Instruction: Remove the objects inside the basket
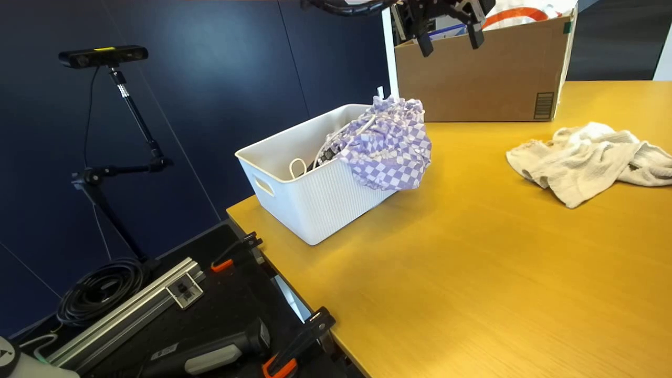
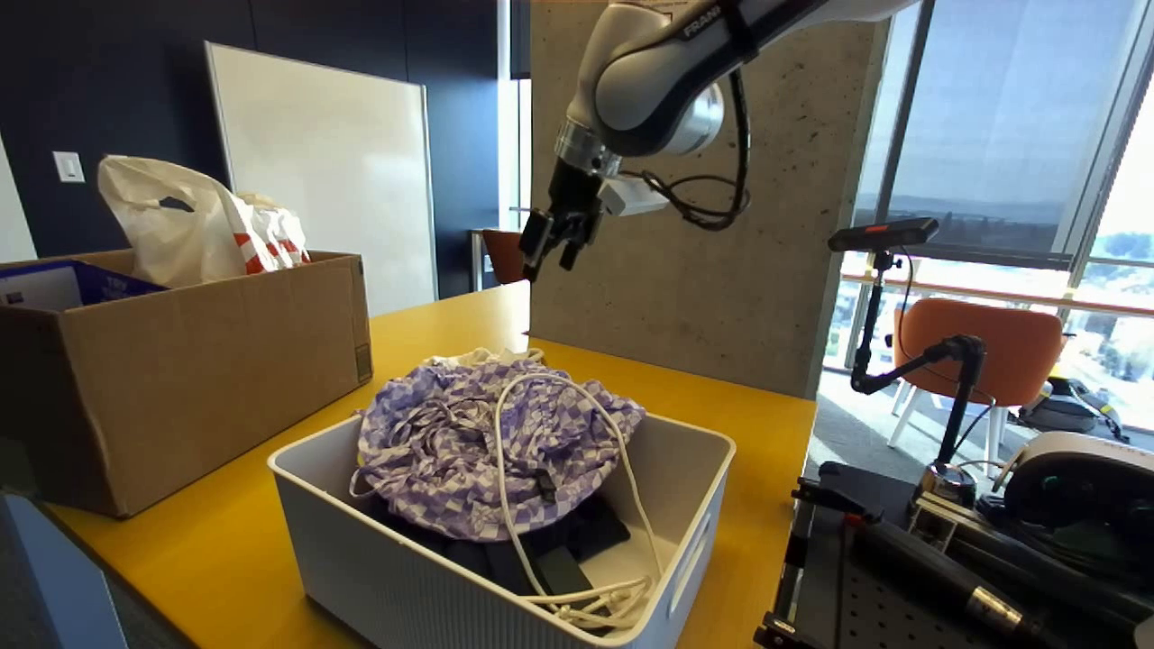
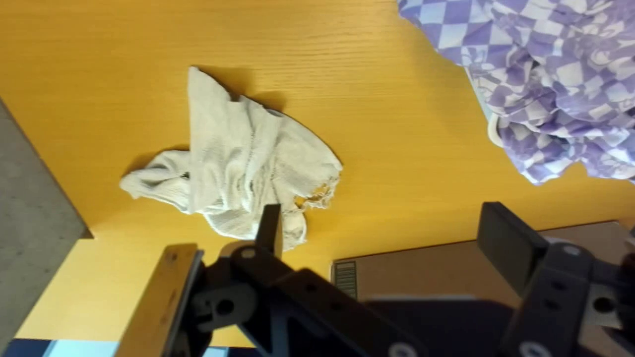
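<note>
The white basket (image 1: 341, 202) stands near a corner of the yellow table, its rim and side (image 2: 361, 541) showing in both exterior views. A lilac-and-white checked garment (image 2: 451, 451) is bunched inside it and spills over one edge, where the cloth (image 1: 394, 157) hangs down outside. Beneath the garment lie dark items (image 2: 563, 572), partly covered, along with a looped white cord (image 2: 622, 599). High above the table, apart from the basket, my gripper (image 1: 451, 44) has its fingers spread with nothing between them. In the wrist view the gripper (image 3: 380, 213) points down, with the checked garment (image 3: 555, 74) at upper right.
A cream-white cloth (image 3: 238, 163) lies crumpled on the table. Beside the basket is a brown cardboard box (image 1: 483, 84) with plastic bags (image 2: 194, 225) sticking out of its top. A concrete pillar (image 2: 685, 270) rises at the table's edge. Black clamps (image 1: 315, 325) grip another edge.
</note>
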`<state>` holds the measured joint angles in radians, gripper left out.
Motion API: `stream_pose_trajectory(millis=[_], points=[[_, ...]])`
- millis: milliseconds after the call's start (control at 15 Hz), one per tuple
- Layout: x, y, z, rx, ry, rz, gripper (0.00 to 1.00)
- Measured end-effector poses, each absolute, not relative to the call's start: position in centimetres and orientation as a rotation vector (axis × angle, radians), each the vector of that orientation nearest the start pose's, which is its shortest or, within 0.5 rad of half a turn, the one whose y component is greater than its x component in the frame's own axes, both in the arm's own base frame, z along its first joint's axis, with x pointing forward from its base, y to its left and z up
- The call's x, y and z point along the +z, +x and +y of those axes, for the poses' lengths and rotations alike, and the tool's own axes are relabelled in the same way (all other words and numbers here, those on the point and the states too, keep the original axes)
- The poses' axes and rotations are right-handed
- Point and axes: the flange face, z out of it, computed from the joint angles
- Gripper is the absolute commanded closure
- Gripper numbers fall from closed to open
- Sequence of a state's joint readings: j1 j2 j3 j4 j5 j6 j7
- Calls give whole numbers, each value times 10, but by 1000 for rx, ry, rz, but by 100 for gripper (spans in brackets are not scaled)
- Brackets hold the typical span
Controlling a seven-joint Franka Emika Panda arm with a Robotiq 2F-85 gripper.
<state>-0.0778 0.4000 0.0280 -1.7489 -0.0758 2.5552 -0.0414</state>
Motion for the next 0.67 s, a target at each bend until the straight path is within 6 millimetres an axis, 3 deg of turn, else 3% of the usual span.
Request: stream_pose_trajectory(millis=[200, 400, 667], points=[[366, 718, -16, -612, -3090, -202, 0], [371, 736, 26, -572, -3042, -368, 0], [376, 742, 82, -411, -3006, -558, 0]])
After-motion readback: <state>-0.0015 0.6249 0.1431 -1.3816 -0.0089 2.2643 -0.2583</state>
